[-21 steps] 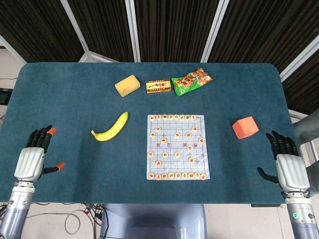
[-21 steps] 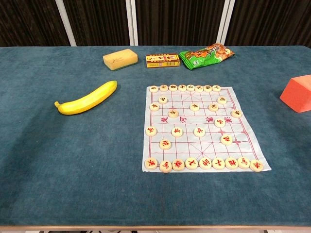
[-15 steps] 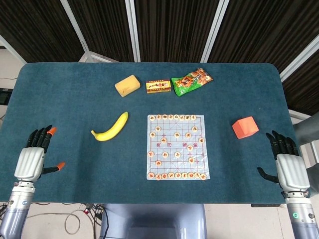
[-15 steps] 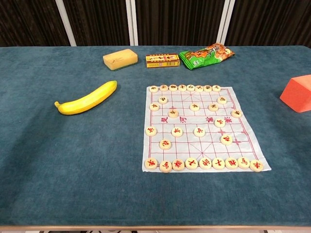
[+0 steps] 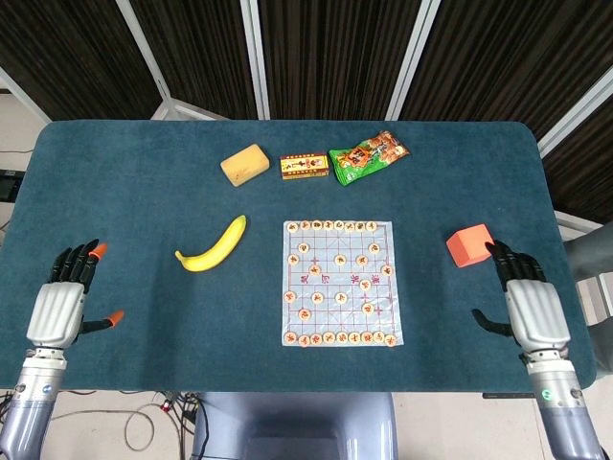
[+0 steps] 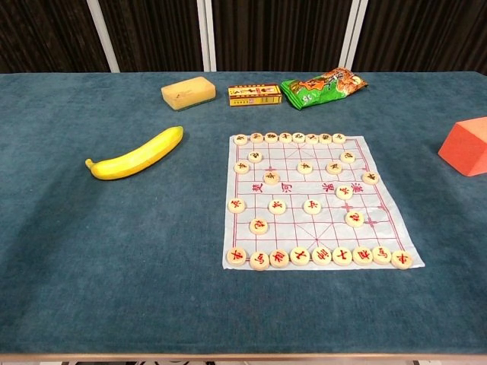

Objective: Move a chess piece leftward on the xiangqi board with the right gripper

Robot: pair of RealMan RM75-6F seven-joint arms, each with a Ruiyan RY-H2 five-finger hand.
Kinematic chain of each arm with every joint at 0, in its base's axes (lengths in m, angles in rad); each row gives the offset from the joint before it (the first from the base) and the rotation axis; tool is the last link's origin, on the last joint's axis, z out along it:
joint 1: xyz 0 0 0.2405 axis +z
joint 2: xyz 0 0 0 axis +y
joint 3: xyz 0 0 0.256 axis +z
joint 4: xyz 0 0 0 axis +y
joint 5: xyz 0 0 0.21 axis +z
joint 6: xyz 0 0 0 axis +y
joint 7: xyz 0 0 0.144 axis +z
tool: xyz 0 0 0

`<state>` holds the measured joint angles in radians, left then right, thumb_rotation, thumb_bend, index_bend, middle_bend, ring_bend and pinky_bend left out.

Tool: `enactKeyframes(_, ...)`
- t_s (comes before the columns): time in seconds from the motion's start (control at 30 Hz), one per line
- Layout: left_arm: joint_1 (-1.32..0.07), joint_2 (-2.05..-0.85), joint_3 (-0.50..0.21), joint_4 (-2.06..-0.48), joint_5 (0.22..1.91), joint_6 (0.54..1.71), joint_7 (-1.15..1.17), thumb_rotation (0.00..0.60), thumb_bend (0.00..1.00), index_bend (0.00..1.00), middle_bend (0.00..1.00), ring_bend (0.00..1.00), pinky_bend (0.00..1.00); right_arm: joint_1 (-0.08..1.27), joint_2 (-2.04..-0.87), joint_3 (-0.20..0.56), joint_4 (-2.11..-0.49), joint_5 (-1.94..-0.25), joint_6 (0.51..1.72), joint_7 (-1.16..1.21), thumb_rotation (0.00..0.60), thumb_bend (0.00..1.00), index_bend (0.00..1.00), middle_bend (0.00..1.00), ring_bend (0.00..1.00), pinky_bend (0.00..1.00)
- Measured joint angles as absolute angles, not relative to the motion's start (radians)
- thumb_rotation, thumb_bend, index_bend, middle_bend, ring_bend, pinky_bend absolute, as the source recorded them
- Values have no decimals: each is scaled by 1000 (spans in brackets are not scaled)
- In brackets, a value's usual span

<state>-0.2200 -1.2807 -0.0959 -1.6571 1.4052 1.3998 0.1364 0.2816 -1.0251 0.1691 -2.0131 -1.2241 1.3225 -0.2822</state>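
Head view looks down on a dark teal worktop (image 5: 144, 182). A white xiangqi board (image 5: 340, 283) lies flat near the middle, dotted with round pale chess pieces (image 5: 365, 285) bearing red marks; rows of them line its far and near edges, with others scattered between. The right hand (image 5: 522, 299) sits over the worktop's right part, well apart from the board, its dark fingers (image 5: 506, 261) spread and holding nothing, their tips just beside an orange block (image 5: 466, 244). The left hand (image 5: 62, 305) hovers over the worktop's left edge, fingers apart and empty, two of the tips orange. A banana (image 5: 213, 245) lies left of the board. Along the far side sit a yellow sponge (image 5: 244, 164), a small red-and-yellow box (image 5: 305, 165) and a green snack bag (image 5: 368, 156). Chest view shows the same board (image 6: 312, 199) from low and near, with the banana (image 6: 137, 154) to its left and the orange block (image 6: 466, 146) at the right edge; neither hand appears there.
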Motion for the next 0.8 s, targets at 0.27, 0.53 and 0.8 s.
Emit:
enactKeyframes(0.27,-221,-1282,-99,-1655,1400,1397,128,600,0,0,0,0,0,453,-1128,230,-2008,-995,1200,-481,600,289,153,993,1000,847)
enactKeyframes(0.53,-223,-1279,-102,-1657,1394,1391,116,600,0,0,0,0,0,566,-1275,233,-1976,-794,1157,-625,600,289,253,1000,1000,871)
enactKeyframes(0.8,-224,-1275,-104,-1660,1388,1384,98,600,0,0,0,0,0,628,-1409,211,-1897,-726,1171,-684,600,289,347,1000,1000,896)
